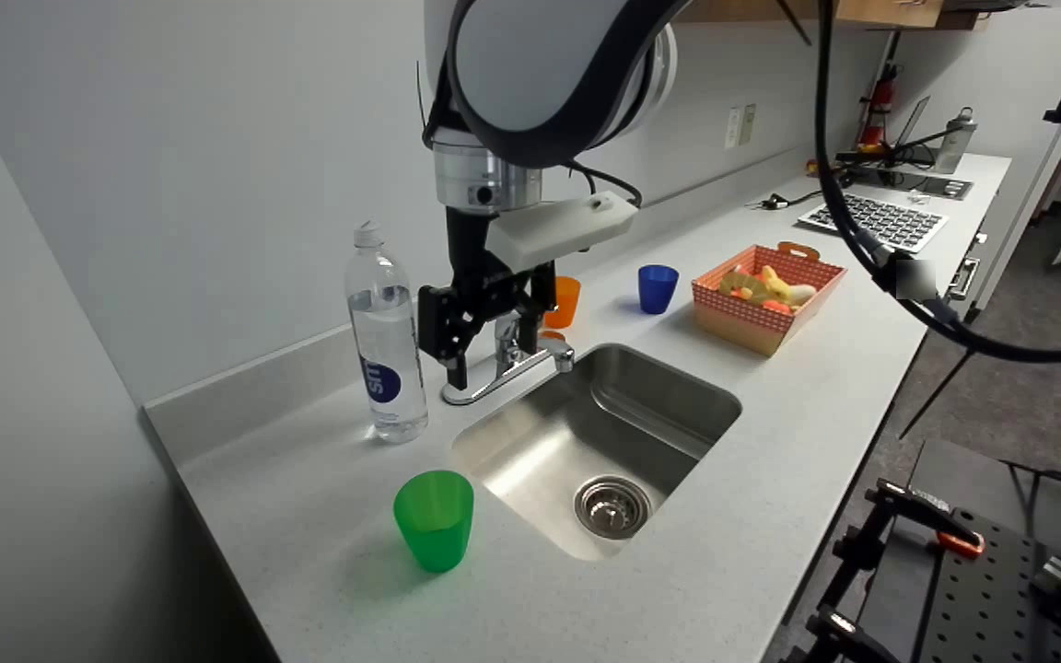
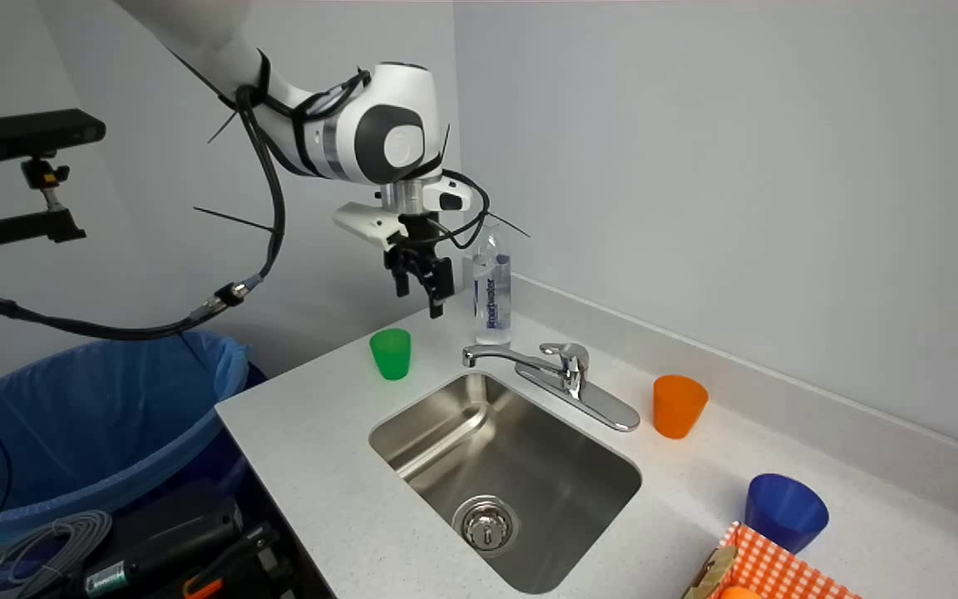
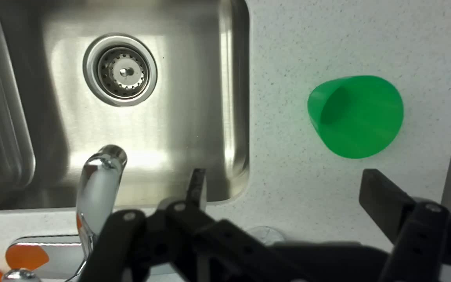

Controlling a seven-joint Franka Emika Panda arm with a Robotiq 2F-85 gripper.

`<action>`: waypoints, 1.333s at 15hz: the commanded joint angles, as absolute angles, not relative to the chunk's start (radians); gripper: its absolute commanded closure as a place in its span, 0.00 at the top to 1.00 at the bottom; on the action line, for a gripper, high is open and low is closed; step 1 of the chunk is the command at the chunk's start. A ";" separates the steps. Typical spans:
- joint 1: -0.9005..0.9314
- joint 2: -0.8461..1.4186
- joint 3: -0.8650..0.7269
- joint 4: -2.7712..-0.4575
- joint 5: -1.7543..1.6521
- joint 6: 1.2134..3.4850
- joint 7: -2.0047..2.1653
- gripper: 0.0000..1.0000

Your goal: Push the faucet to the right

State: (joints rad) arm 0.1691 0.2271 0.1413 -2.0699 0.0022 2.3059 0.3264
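Gripper (image 2: 419,301): jaws spread wide, fingers pointing down in the air above the counter (image 1: 770,460), near the water bottle (image 1: 385,341) and apart from the faucet (image 2: 572,366). Faucet sits with its base flat along the back edge of the sink (image 2: 545,474), spout reaching out over the sink. Water bottle upright at the corner end; green cup (image 2: 390,358) upright at that same end, near the sink. Past the faucet's other end: orange cup (image 2: 678,406), then blue cup (image 1: 657,289), then checked box (image 1: 731,322) holding yellow and orange pieces (image 1: 777,287).

Surface: pale, finely speckled; sink brushed metal, glare around the drain (image 3: 127,72).

Room: plain grey-white walls (image 2: 737,166) meeting in a corner; outlet (image 1: 732,127) behind the counter; wooden cabinet (image 1: 880,11) overhead; bin (image 2: 113,472) lined with blue plastic beside the counter; grey bottle (image 1: 959,152) at the far end; floor (image 1: 1000,405) dark grey.
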 commanded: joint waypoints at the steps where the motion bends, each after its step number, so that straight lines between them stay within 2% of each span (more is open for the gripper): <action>1: 0.184 0.313 0.101 -1.980 -0.043 2.286 0.386 1.00; 9: 0.184 0.357 0.068 -1.995 -0.016 2.305 0.384 1.00; 10: 0.183 0.353 0.070 -2.000 -0.011 2.310 0.379 0.75; 11: 0.183 0.350 0.071 -2.003 -0.008 2.314 0.378 0.74; 12: 0.181 0.344 0.071 -2.006 -0.005 2.317 0.374 0.68; 15: 0.172 0.331 0.069 -2.011 -0.001 2.320 0.360 0.42; 20: 0.159 0.317 0.052 -2.021 -0.006 2.321 0.353 0.07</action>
